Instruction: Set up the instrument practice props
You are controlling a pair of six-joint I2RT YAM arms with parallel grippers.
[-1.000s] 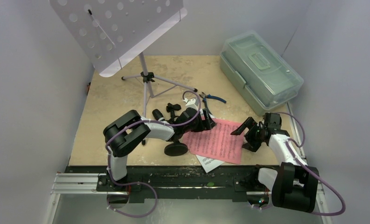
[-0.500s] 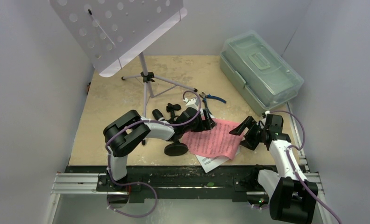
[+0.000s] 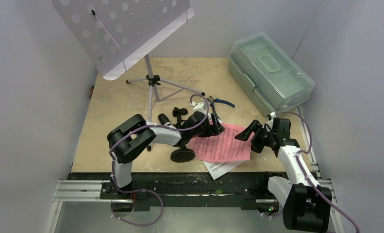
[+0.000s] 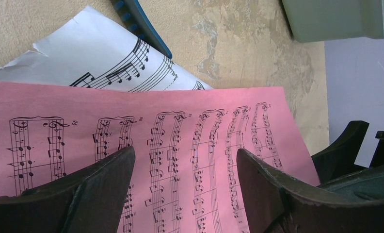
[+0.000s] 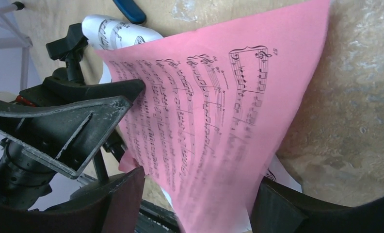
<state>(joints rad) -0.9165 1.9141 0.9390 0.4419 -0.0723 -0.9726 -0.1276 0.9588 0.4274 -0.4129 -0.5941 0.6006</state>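
Sheet pickup in hand: pink music sheet [image 3: 221, 148] lies centre frame over the white sheet [image 3: 219, 168], left gripper [image 3: 214, 127] splayed open above its upper-left corner, right gripper [image 3: 247, 138] open astride its right edge; next, probably pinch and lift toward stand tray [image 3: 122, 29], upper left.

The top view looks down from above and behind both arm bases, taking in the whole tabletop [image 3: 112, 104] up to the back wall. The left wrist camera sits close over the pink sheet [image 4: 180, 141], looking out through the left claw [image 4: 185, 153]. The right wrist camera, equally close, looks through the right claw [image 5: 200, 177] across the same sheet, which all three views share.
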